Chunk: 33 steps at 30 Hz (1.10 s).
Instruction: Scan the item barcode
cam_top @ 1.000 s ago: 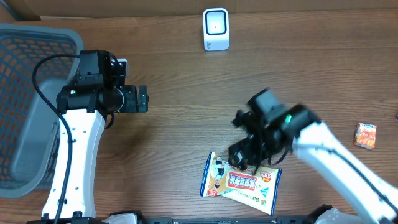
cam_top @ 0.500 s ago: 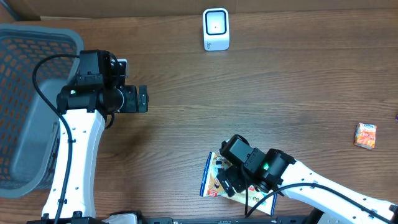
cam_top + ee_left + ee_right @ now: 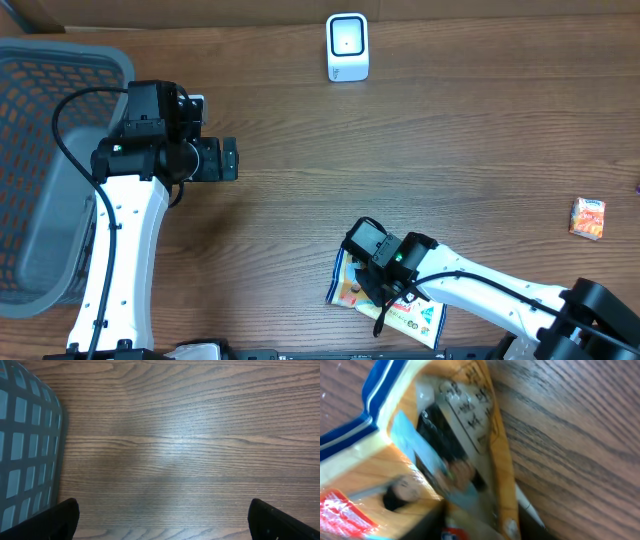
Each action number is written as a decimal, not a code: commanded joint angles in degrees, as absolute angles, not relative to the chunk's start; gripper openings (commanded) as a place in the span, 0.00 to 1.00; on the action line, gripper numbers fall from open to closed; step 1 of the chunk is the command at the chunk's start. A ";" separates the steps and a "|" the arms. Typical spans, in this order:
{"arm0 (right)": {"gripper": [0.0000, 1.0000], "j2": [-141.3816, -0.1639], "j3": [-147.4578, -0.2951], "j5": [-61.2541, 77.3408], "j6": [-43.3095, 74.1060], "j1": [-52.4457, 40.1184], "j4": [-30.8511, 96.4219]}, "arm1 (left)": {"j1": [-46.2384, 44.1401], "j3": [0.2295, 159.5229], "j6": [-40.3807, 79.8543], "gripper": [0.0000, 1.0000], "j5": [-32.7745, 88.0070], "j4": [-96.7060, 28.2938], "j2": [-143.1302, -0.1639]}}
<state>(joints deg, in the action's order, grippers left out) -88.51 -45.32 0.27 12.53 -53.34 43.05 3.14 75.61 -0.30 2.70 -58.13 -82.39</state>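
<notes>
Right tool (image 3: 377,283) dropped onto snack packet (image 3: 422,316), which lies on surface (image 3: 480,150) well apart from scanner (image 3: 347,46), robot side. Jaws narrowing from wide, packet end buckling; full grasp cannot tell. Left tool (image 3: 229,159) unchanged, released, empty. Pickup starting; scan pending.

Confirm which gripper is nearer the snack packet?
Right. The right gripper is down on the snack packet, which fills about the left half of its wrist view. The left gripper hangs open over bare wood far off, toward the grey basket.
</notes>
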 commanded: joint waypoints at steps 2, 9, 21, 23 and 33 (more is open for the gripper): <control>0.04 -89.86 -45.56 5.69 11.97 -53.45 41.45 | 3.36 75.85 0.23 1.00 2.37 -58.08 -81.97; 0.04 -89.82 -56.62 22.22 11.92 -52.58 39.33 | 3.36 75.85 0.23 1.00 2.37 -58.08 -81.97; 0.04 -91.39 -62.96 22.00 22.74 -38.61 25.36 | 3.36 75.85 0.23 1.00 2.37 -58.08 -81.97; 0.04 -92.60 -62.96 18.09 21.30 -37.69 23.68 | 3.36 75.85 0.23 1.00 2.37 -58.08 -81.97; 0.04 -100.79 -62.81 50.98 25.34 -37.65 -6.24 | 3.36 75.85 0.23 1.00 2.37 -58.08 -81.97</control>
